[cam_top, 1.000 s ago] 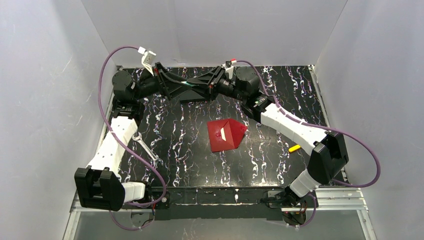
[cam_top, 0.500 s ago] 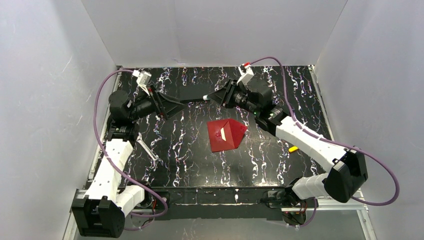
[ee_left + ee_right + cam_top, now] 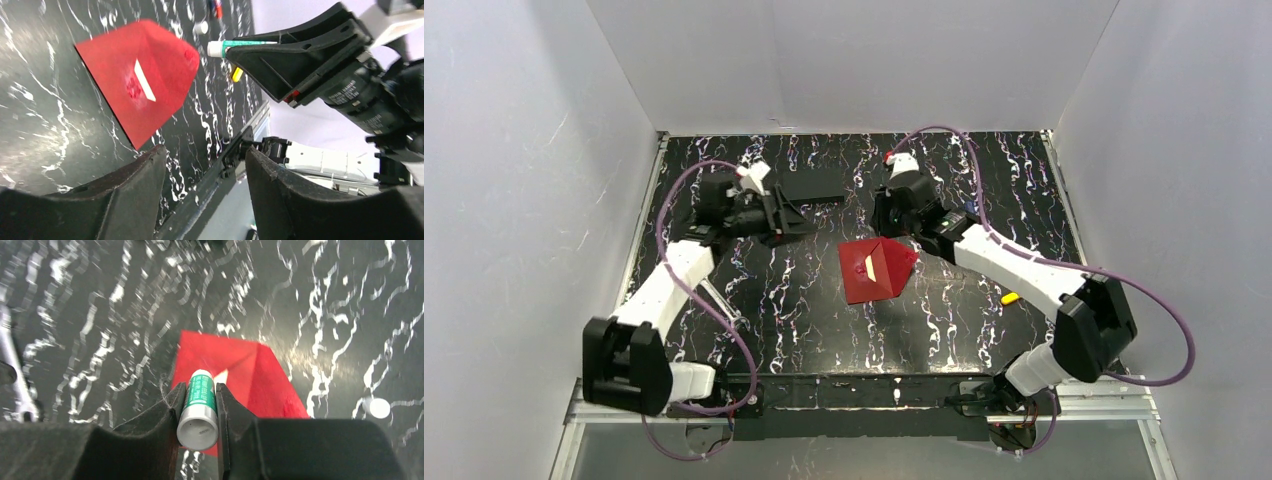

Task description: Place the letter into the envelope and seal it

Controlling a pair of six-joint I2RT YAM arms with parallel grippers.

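The red envelope [image 3: 876, 270] lies flat mid-table, its pointed flap toward the right. A thin pale strip [image 3: 871, 268] shows on it; the rest of the letter is hidden. The envelope also shows in the left wrist view [image 3: 140, 85] and the right wrist view [image 3: 260, 375]. My right gripper [image 3: 887, 230] hovers at the envelope's far edge, shut on a green-and-white glue stick [image 3: 199, 407] that points at the envelope. My left gripper [image 3: 796, 224] is open and empty, to the left of the envelope and apart from it [image 3: 202, 170].
A small black block [image 3: 812, 186] lies at the back middle. A metal wrench [image 3: 719, 295] lies at the left. A small yellow piece [image 3: 1012, 297] lies at the right. A small white cap [image 3: 378, 408] sits on the table near the envelope.
Both grippers were together at the far middle and have drawn apart. The right one came down over the envelope's far edge with the glue stick. The left swung to the envelope's left.
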